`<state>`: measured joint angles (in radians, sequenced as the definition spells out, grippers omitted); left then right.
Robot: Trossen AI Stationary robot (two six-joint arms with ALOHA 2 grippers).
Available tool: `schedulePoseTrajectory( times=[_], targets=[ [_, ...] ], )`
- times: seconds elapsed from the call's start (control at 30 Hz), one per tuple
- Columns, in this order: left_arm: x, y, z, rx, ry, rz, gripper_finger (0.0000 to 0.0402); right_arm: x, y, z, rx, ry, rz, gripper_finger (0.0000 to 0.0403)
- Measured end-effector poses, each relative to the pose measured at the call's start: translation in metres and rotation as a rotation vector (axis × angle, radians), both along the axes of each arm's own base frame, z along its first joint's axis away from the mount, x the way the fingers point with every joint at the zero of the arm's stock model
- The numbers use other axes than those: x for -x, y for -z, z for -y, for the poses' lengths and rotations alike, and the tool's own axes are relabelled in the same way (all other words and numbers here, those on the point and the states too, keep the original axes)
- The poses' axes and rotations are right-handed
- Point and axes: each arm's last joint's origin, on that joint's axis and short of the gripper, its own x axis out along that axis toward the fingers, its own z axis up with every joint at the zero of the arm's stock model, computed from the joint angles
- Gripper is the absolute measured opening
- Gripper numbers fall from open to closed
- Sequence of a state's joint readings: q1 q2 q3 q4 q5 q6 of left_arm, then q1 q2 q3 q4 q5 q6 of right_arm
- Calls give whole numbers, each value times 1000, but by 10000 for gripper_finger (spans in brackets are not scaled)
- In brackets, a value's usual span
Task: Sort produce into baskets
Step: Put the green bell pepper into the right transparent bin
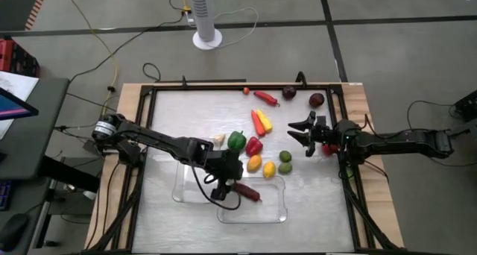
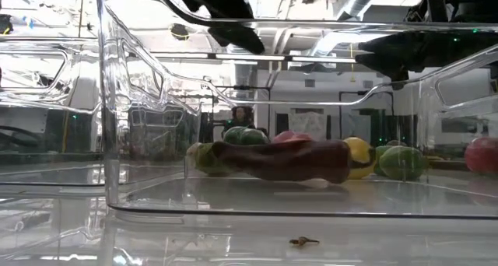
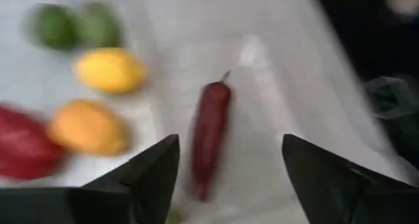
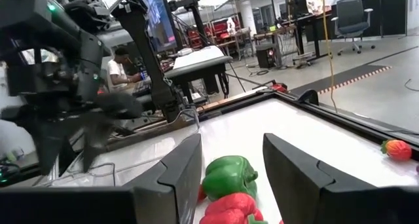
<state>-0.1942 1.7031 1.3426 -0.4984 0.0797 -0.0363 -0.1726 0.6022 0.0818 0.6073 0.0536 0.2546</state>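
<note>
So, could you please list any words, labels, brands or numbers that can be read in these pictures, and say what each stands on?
No text can be read in any view.
The papers beside the table, in the high view: too small to read.
The monitor behind the table, in the right wrist view: its content is too blurred to read.
The produce and tubs show no labels.

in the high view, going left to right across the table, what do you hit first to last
garlic → green pepper → dark red chilli in the basket → yellow lemon → green lime → dark purple round → right gripper
</note>
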Motion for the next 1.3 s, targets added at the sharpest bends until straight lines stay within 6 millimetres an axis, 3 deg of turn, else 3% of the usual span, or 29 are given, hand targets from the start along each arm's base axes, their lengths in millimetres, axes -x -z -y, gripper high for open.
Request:
schedulePoseTrajectory(
  times=[0.2,0.47,0.67,0.93,1.3],
  targets=[
    [-6,1,-50,-106,-242,1,281,0,0,0,0,0,-1,189],
    [-13,6,-96,-181,-267,17,333,0,0,0,15,1,-6,189],
    [-26,33,-104,-311,-217,-101,395,0,3,0,11,1,-33,189],
    [-44,52,-107,-412,-143,-312,394,0,3,0,13,1,-37,189],
    [-48,91,-111,-561,-70,-486,399,0,3,0,12,1,-39,189]
  ],
)
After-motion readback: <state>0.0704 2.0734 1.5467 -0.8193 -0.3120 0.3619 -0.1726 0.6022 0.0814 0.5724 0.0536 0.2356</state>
